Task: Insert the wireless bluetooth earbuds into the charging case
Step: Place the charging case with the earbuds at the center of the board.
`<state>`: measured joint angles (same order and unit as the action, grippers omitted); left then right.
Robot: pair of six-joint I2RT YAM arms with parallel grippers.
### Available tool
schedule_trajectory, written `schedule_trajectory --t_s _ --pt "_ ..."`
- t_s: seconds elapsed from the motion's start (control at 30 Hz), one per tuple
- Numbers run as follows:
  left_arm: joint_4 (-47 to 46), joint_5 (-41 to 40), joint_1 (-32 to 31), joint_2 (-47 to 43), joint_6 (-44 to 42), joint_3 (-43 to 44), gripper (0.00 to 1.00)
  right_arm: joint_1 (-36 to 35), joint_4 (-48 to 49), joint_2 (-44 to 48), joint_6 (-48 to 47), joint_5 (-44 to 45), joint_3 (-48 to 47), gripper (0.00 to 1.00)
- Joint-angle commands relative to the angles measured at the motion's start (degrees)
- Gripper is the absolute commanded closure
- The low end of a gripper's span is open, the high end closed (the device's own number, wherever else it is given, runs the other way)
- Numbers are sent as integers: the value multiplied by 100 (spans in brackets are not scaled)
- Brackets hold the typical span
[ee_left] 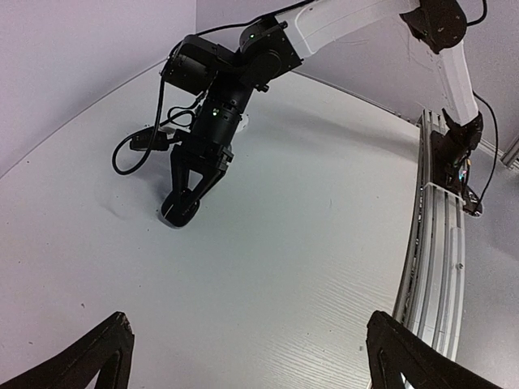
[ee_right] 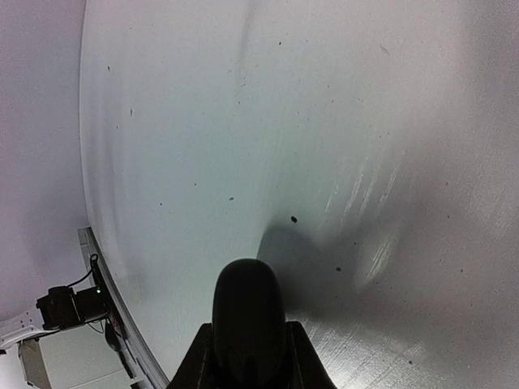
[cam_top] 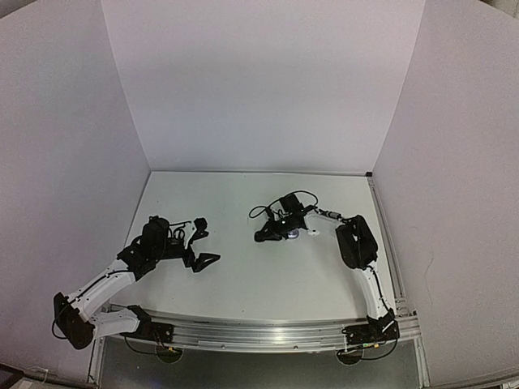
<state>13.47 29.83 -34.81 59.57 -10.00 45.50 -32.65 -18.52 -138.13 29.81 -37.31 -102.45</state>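
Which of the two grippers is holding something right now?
The right gripper: it is closed on a rounded black object. The left gripper is spread wide open with nothing between its fingers.

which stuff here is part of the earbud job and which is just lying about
For the job: black pebble-shaped case (likely the charging case), gripped by the right gripper; left gripper, open, holding nothing. No earbuds in view.
Just there: table; metal rail.
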Motion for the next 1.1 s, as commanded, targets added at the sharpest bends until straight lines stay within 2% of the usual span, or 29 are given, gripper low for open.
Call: schedule_trajectory --t_s 0.0,0.4,0.57,0.7,0.9,1.07 --pt "-217 -30 4 -114 47 -10 1 39 -520 -259 -173 23 -443 92" --pt "-222 -66 1 -151 41 -33 1 57 -802 -111 -212 708 -495 55" --pt "-251 -38 0 -163 41 -19 0 52 -826 -52 -153 829 -539 51" --pt "-190 -62 8 -177 7 3 1 39 -863 179 -74 1185 -371 44" --pt "-179 -54 4 -160 -20 30 1 -22 -1119 388 -182 1542 -320 42" --pt "-190 -34 2 -154 -20 37 1 -126 -1252 377 -260 1512 -311 42"
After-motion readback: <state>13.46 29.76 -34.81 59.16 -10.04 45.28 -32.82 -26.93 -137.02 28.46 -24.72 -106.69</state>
